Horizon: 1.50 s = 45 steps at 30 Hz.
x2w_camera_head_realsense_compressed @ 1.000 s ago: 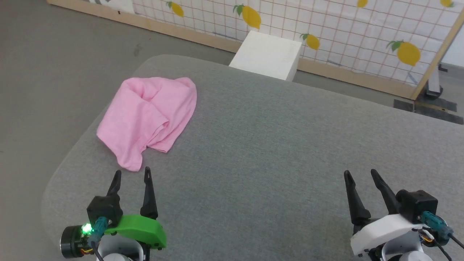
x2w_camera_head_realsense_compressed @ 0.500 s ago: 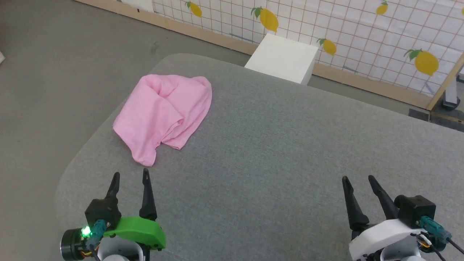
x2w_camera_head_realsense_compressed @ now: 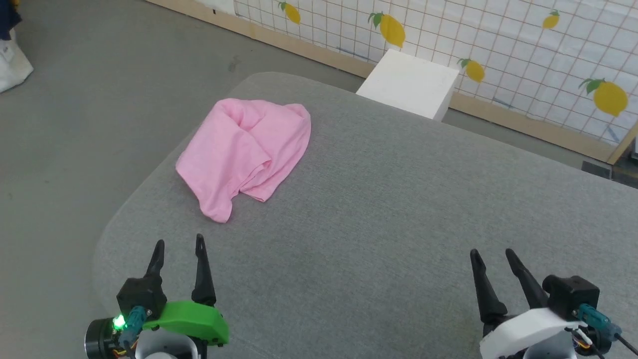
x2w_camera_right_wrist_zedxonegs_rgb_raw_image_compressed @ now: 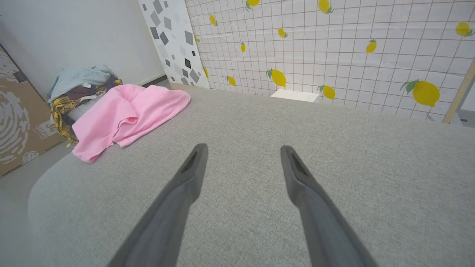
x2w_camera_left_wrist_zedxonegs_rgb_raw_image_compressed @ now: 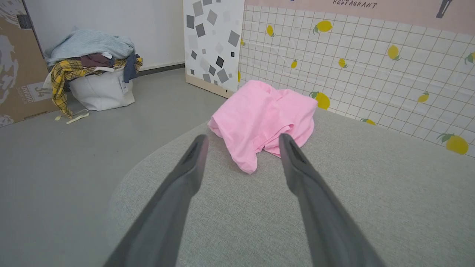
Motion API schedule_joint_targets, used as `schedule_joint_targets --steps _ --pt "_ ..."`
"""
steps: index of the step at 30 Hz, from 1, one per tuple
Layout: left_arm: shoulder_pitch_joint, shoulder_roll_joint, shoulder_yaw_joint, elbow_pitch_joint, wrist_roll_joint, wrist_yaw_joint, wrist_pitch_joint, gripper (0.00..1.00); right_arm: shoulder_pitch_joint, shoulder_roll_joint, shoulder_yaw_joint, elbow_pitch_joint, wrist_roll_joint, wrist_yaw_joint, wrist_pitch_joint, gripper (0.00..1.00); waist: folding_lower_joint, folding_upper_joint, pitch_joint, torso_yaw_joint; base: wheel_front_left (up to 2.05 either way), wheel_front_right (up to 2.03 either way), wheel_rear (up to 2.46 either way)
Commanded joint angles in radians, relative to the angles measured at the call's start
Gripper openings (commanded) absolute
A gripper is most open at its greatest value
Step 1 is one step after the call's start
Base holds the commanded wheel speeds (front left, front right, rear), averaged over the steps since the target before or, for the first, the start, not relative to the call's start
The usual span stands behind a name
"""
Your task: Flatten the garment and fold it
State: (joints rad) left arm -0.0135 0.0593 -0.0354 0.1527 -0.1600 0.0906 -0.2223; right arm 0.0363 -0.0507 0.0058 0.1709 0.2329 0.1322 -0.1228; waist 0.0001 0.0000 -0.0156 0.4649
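1. Cardboard box (x2w_camera_left_wrist_zedxonegs_rgb_raw_image_compressed: 15,74): brown, printed. Stands on the floor far to the left of the left jaws, against a white wall.
2. White bag (x2w_camera_left_wrist_zedxonegs_rgb_raw_image_compressed: 100,91): on the floor, ahead and to the left of the left jaws. It is heaped with clothes (x2w_camera_left_wrist_zedxonegs_rgb_raw_image_compressed: 85,48): a pale blue knit, yellow plaid and some dark pieces.
3. Floor (x2w_camera_head_realsense_compressed: 75,124): plain grey. Runs to the left of the left jaws and on beyond the table.
4. Left jaws: two dark fingers (x2w_camera_head_realsense_compressed: 202,274) on a green housing, spread wide with nothing between them. They hang over the table's near left corner.
5. Garment (x2w_camera_head_realsense_compressed: 246,149): pink, crumpled and folded over itself. It lies on the table straight ahead of the left jaws, near the table's left edge. Its nearest corner is close to the fingertips but apart from them. It is well apart from the right jaws, ahead and to their left.
6. Table (x2w_camera_head_realsense_compressed: 398,209): grey woven covering with a rounded corner. It passes under both sets of jaws.
7. Panel of grey squares (x2w_camera_left_wrist_zedxonegs_rgb_raw_image_compressed: 213,40): white, upright, ahead of the left jaws and past the garment.
8. White box (x2w_camera_head_realsense_compressed: 408,82): plain. Sits just past the table's far edge, ahead and between the two sets of jaws.
9. Lemon panel (x2w_camera_head_realsense_compressed: 523,50): white grid printed with yellow lemons, on a wooden base. Stands ahead of the right jaws, beyond the table.
10. Right jaws: dark fingers on a white housing, spread wide and empty, over bare table.
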Motion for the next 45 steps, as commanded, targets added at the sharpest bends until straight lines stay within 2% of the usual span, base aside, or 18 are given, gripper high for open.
schedule_joint_targets --steps 1,15,21,32,38,42,45 --pt "0.001 0.002 0.0 0.006 -0.01 0.007 -0.01 1.0 0.016 0.0 0.001 0.006 0.01 -0.001 -0.007 1.0 -0.0001 0.0 -0.002 0.009 0.0 0.0 0.0" --pt "0.006 0.0 -0.008 0.026 -0.03 0.02 -0.039 1.0 0.028 0.001 -0.006 0.007 -0.003 -0.002 -0.013 1.0 -0.0001 0.0 -0.003 0.055 0.0 0.0 0.0" --pt "0.004 0.001 -0.009 0.029 -0.024 0.02 -0.039 1.0 0.028 0.001 -0.015 -0.019 -0.065 -0.002 -0.005 1.0 -0.0001 0.0 -0.006 0.05 0.0 0.0 0.0" --pt "-0.005 0.009 -0.019 0.039 -0.011 0.022 -0.039 1.0 0.034 0.001 -0.016 -0.045 -0.057 -0.002 0.017 1.0 -0.0001 0.0 -0.004 0.044 0.0 0.0 0.0" --pt "-0.12 0.031 -0.005 0.104 -0.062 -0.022 0.016 1.0 0.012 0.001 -0.015 -0.07 -0.065 -0.002 0.037 1.0 -0.0001 0.0 0.046 0.024 0.0 0.0 0.0" --pt "-0.283 0.051 0.025 0.227 -0.146 -0.074 0.131 1.0 -0.027 0.001 -0.014 -0.109 -0.096 -0.002 0.07 1.0 -0.0001 0.0 0.118 -0.009 0.0 0.0 0.0" --pt "-0.408 0.074 0.041 0.352 -0.204 -0.11 0.258 1.0 -0.063 0.001 -0.013 -0.145 -0.126 -0.002 0.1 1.0 -0.0001 0.0 0.185 -0.048 0.0 0.0 0.0"
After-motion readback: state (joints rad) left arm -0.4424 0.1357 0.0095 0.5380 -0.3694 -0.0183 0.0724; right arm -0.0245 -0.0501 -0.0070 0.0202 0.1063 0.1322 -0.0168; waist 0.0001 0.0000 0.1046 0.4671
